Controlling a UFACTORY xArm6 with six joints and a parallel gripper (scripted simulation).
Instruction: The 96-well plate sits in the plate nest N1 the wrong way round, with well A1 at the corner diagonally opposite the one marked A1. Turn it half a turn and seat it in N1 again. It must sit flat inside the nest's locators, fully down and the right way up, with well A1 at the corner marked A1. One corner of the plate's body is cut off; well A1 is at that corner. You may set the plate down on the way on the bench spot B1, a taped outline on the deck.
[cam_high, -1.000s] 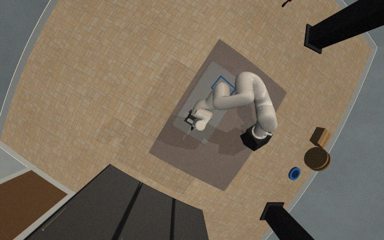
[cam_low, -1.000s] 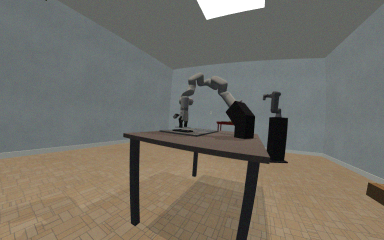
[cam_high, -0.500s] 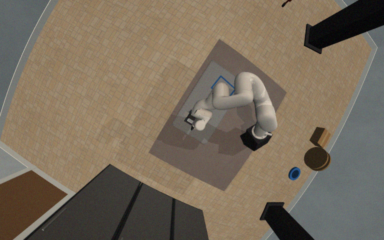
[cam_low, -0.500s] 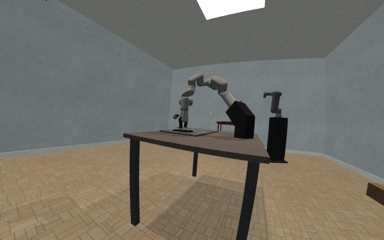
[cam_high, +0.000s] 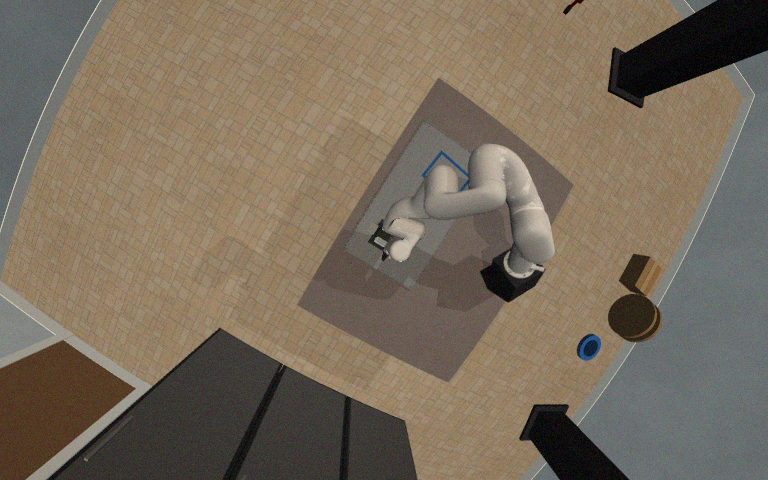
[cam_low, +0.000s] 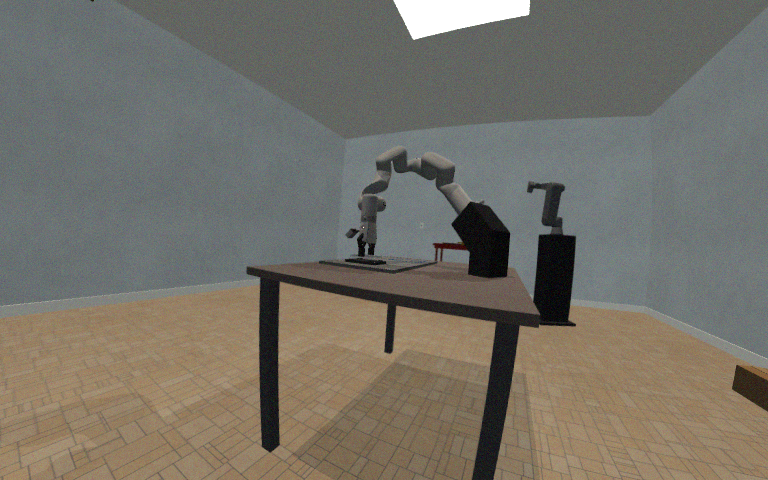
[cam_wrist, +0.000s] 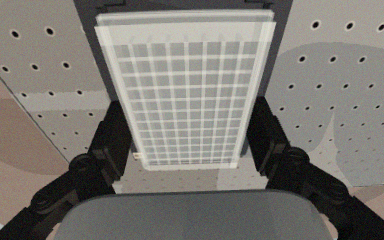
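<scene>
You had one arm (cam_low: 436, 168) on the table (cam_low: 407, 289), rising from its black pedestal (cam_high: 497, 284) and arching over to the grey perforated deck (cam_wrist: 325, 80). Its one gripper (cam_wrist: 192, 135) pointed straight down over the 7 o'clock end of that deck in the top view.

In the wrist view you saw a single 96-well plate (cam_wrist: 187, 95), clear with a white grid of wells, running from 6 o'clock toward 12 o'clock. Two black fingers were pressed against its long sides, one at 9 o'clock and one at 3 o'clock, so the jaws stood wide and clamped on the plate. A dark nest N1 (cam_wrist: 90, 30) lay directly beneath the plate, showing past it at 12 o'clock, 9 o'clock and 3 o'clock. You could not tell whether the plate was touching the nest or just above it, and the cut corner was too faint to pick out.

One blue taped outline, B1 (cam_high: 438, 157), sat on the deck toward 1 o'clock of the gripper, well apart and partly under the arm.
</scene>
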